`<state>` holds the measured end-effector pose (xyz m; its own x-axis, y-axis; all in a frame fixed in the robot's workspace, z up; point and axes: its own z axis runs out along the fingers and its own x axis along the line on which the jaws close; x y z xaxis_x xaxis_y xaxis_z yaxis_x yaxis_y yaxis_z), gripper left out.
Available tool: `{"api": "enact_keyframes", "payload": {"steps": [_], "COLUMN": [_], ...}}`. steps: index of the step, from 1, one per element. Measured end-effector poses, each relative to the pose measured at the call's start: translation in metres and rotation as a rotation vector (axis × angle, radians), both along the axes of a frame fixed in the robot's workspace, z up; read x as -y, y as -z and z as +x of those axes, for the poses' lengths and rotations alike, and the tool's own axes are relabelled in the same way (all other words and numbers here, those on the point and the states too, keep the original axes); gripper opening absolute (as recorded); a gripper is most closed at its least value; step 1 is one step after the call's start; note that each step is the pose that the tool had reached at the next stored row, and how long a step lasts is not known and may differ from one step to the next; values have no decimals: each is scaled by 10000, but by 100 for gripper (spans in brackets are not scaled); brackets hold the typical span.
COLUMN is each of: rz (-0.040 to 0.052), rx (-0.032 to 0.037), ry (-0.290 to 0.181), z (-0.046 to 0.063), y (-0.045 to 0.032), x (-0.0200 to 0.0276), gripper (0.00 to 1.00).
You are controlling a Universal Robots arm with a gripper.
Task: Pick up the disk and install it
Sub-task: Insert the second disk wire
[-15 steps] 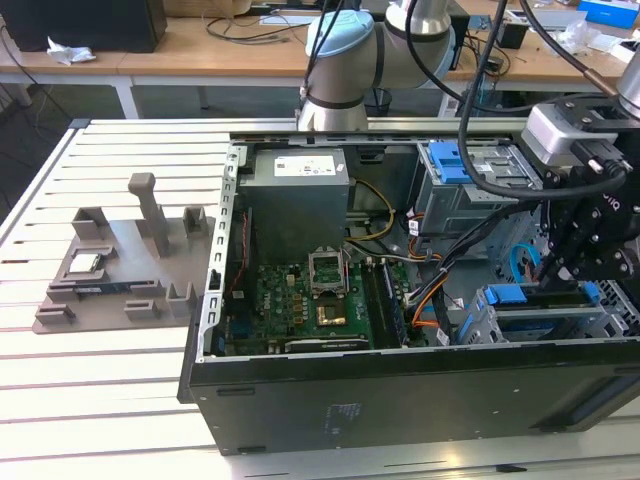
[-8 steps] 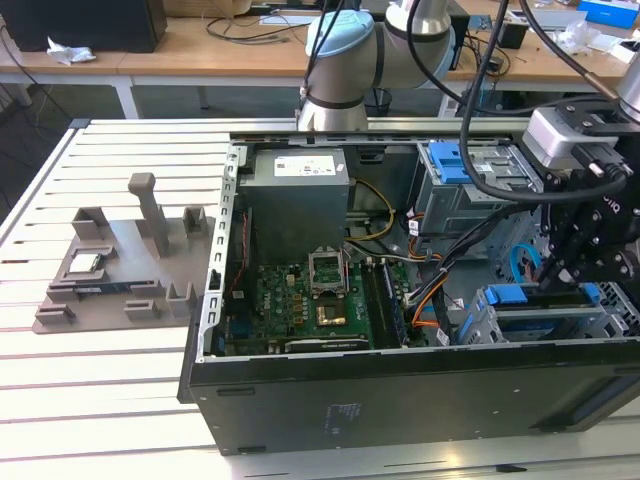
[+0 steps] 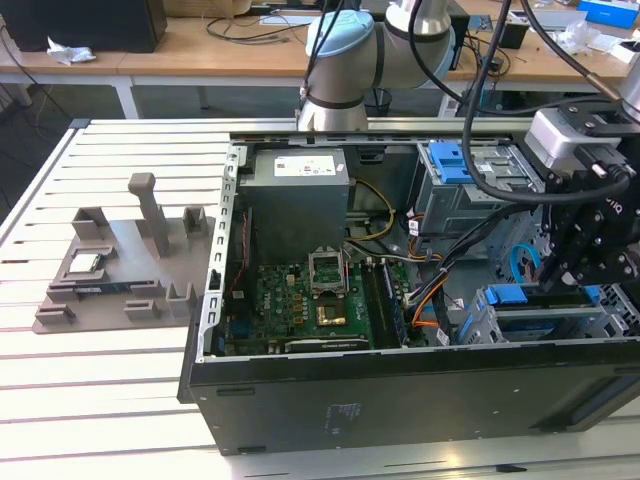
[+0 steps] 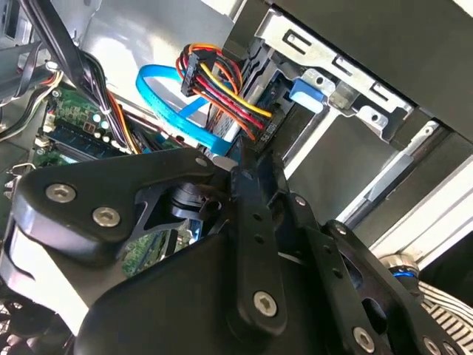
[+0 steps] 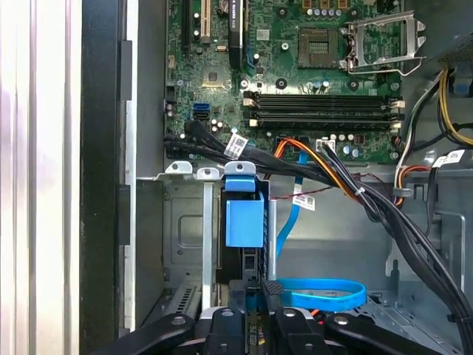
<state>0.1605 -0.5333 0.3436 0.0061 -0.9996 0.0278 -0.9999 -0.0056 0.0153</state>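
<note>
Disk in drive cage, end effector touching, white cable labels unreadable

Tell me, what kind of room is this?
Probably a robotics lab or workshop: an open computer case sits on a slatted metal table, a robot arm stands behind it, and desks hold cables.

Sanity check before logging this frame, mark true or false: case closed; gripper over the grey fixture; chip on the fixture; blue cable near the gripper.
1. The case is closed. False: the case is open and the motherboard shows.
2. The gripper hangs over the grey fixture. False: the gripper is inside the case at the exterior view's right, by the drive cage.
3. A small chip lies on the grey fixture. True.
4. A blue cable loops near the gripper. True.
</note>
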Motion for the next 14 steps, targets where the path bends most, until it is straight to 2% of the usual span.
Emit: {"api": "enact_keyframes", "payload": {"steps": [2,3,5,6,7,8,13,14], "rz": [3,4,4,5,6,5,5,7], "rx": [0,0,-1,-1,-1,0,0,0], "ry": [0,0,0,0,0,0,0,0], "z": [0,0,0,0,0,0,0,0], "y": [-69,-128,-281,-363,-408,-476,-730,-731], "x": [-1,-2,-36,-47,-53,-64,-98,-98], "gripper": [24,24,22,16,11,11,11,11]}}
